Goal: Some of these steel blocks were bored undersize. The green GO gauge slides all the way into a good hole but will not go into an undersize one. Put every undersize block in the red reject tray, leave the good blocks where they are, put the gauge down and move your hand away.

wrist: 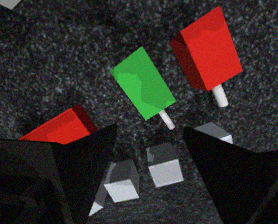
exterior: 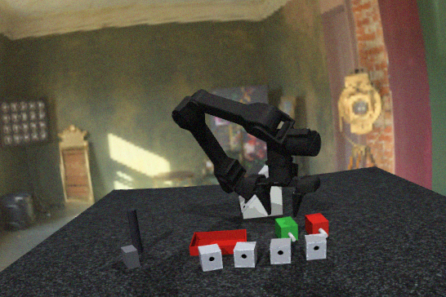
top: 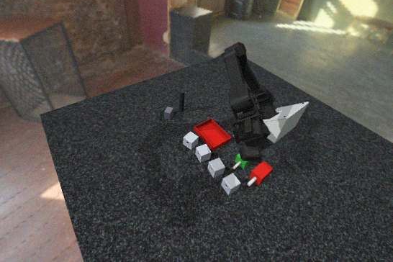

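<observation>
The green block-shaped GO gauge with a pale pin (top: pixel 242 160) (exterior: pixel 286 228) (wrist: pixel 144 84) is lying near a row of four pale bored blocks, between the red pin gauge (top: pixel 260 173) (exterior: pixel 317 223) (wrist: pixel 212 50) and the red rectangular tray (top: pixel 212 134) (exterior: pixel 232 242) (wrist: pixel 60 128). The black gripper (exterior: pixel 282 214) (wrist: pixel 150 129) is hovering open, holding nothing.

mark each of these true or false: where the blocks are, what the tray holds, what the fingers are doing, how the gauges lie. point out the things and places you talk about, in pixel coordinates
1. All four steel blocks (exterior: pixel 280 251) stand outside the tray (top: pixel 213 134) (exterior: pixel 233 237). True.
2. The green gauge (top: pixel 242 161) (exterior: pixel 286 228) (wrist: pixel 145 85) is in a block's hole. False: it lies on the table, its pin free.
3. The fingers stand apart. True.
4. The fingers grip the red gauge (top: pixel 261 172) (exterior: pixel 317 223) (wrist: pixel 212 52). False: they hold nothing.
5. A block lies in the tray. False: no block is in it.
6. The green gauge is between the tray and the red gauge. True.
</observation>
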`<state>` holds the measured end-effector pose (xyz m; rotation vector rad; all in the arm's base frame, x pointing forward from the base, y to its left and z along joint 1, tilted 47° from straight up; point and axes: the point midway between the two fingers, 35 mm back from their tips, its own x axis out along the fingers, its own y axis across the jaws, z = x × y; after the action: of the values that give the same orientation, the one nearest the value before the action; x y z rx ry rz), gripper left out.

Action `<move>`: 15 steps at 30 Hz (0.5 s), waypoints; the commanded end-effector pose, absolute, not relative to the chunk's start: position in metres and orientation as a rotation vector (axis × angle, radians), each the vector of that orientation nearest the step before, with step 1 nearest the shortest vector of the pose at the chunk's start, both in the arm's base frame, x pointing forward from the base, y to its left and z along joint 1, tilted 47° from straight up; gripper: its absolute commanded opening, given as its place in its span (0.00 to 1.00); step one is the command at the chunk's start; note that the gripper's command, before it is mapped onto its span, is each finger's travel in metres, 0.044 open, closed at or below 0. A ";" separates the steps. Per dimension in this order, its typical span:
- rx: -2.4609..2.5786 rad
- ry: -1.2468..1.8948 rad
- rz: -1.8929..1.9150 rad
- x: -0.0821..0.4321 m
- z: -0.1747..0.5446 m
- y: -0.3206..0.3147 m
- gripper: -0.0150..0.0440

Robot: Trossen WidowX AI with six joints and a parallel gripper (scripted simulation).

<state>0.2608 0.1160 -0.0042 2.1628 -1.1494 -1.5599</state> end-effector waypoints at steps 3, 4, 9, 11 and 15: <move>2.444 -1.630 -1.400 0.303 0.024 0.106 0.81; 2.515 -1.781 -1.330 0.315 0.033 0.101 0.81; 2.727 -2.432 -0.902 0.358 0.073 0.073 0.81; 2.740 -2.499 -0.844 0.361 0.078 0.070 0.81; 2.740 -2.499 -0.844 0.360 0.078 0.069 0.81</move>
<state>0.3544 0.0716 0.0663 2.6975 -2.4004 -0.9414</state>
